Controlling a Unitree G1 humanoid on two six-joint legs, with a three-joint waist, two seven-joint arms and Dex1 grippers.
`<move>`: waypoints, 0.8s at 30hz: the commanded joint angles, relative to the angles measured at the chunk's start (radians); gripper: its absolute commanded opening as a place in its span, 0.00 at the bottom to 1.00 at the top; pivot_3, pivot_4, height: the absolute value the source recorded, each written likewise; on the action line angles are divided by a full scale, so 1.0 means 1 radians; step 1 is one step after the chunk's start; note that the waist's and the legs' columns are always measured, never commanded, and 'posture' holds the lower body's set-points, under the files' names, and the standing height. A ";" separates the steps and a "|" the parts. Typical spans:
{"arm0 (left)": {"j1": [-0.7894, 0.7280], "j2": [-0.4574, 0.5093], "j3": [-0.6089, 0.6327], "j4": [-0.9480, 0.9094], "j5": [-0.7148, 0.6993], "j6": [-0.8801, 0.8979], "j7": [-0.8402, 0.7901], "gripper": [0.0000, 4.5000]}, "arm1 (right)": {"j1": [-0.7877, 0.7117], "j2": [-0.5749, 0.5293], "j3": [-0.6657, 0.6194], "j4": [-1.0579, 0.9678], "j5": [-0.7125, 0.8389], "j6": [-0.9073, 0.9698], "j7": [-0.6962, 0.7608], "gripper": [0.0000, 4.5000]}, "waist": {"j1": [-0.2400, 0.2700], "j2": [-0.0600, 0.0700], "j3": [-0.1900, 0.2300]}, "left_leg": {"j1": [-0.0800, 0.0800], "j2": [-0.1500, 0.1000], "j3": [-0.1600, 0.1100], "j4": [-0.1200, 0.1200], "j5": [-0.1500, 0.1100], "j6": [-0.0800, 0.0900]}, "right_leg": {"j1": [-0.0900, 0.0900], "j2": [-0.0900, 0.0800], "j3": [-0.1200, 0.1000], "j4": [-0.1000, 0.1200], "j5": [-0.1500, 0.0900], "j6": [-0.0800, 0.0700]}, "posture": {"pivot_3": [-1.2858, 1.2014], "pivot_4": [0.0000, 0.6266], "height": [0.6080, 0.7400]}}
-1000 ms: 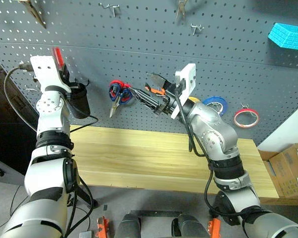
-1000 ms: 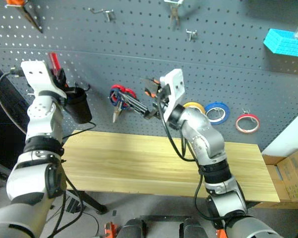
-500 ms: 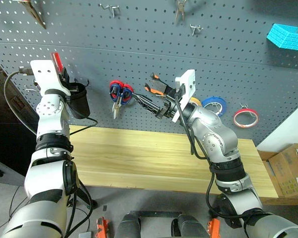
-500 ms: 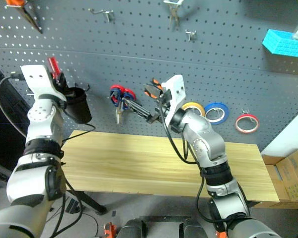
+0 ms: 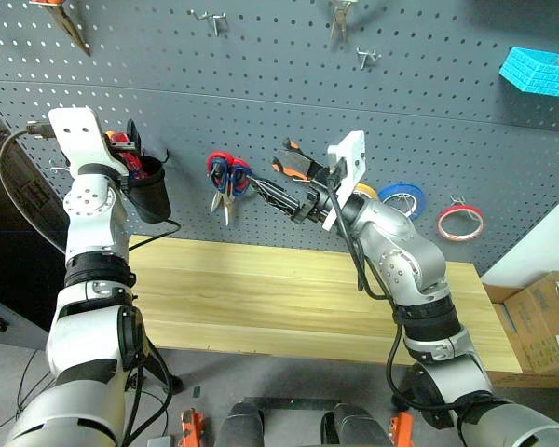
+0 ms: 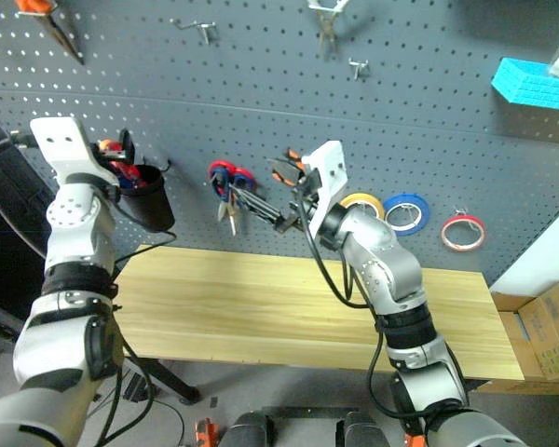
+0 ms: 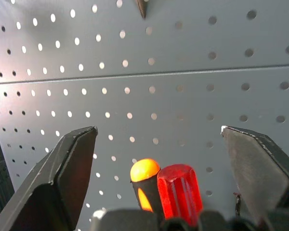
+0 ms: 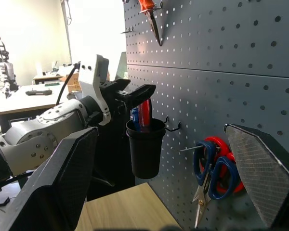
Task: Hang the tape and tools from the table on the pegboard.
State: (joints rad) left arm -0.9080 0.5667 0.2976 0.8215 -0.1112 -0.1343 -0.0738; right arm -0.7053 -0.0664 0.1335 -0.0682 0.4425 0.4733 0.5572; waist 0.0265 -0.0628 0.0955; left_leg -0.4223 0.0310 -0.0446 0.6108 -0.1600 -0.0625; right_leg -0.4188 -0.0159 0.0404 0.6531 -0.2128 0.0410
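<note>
Your left gripper (image 7: 156, 144) has released the red-handled screwdriver (image 7: 179, 191); it now stands in the black cup (image 5: 152, 191), between spread jaws.

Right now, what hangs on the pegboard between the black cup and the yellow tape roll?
Scissors and orange-handled pliers, seen in the left eye view.

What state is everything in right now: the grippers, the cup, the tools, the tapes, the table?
left gripper: open, above cup
right gripper: open, holding nothing
black cup: hung on pegboard
red-handled screwdriver: upright in cup
scissors: hanging
red tape: hanging
table: bare
</note>
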 commanded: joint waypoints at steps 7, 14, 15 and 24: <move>0.013 -0.060 -0.067 -0.558 -0.076 0.268 -0.079 0.99 | 0.034 -0.072 -0.046 -0.216 0.037 0.103 -0.051 1.00 | 0.004 -0.001 -0.001 | 0.001 0.000 0.000 0.001 0.000 0.000 | 0.002 0.000 0.001 0.000 0.000 0.000 | 0.57 0.01 1.00; 0.207 -0.253 -0.173 -0.936 -0.196 0.581 -0.081 0.99 | 0.218 -0.130 -0.027 -0.369 -0.050 0.143 -0.179 1.00 | -0.002 0.010 -0.023 | 0.010 -0.001 0.002 0.000 0.000 0.000 | 0.013 -0.001 0.002 -0.007 -0.002 0.002 | 0.56 0.00 1.00; 0.247 -0.282 -0.183 -0.968 -0.204 0.607 -0.070 0.99 | 0.246 -0.140 -0.018 -0.377 -0.088 0.125 -0.202 1.00 | -0.003 0.011 -0.024 | 0.011 -0.001 0.002 0.000 0.000 0.000 | 0.014 -0.001 0.002 -0.006 -0.003 0.004 | 0.56 0.00 1.00; 0.628 -0.374 -0.183 -1.010 -0.172 0.647 -0.029 0.99 | 0.520 -0.172 -0.077 -0.330 -0.334 -0.017 -0.410 1.00 | -0.032 0.023 -0.036 | 0.022 0.000 0.005 -0.001 0.000 0.000 | 0.019 -0.001 0.006 -0.006 -0.006 -0.002 | 0.53 0.00 1.00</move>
State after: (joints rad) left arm -0.2935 0.1784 0.0882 -0.1797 -0.2950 0.5365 -0.0991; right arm -0.2012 -0.2375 0.0747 -0.3923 0.1344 0.5058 0.1679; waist -0.0055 -0.0399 0.0590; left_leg -0.3995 0.0305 -0.0394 0.6098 -0.1605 -0.0625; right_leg -0.3986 -0.0166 0.0465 0.6458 -0.2191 0.0392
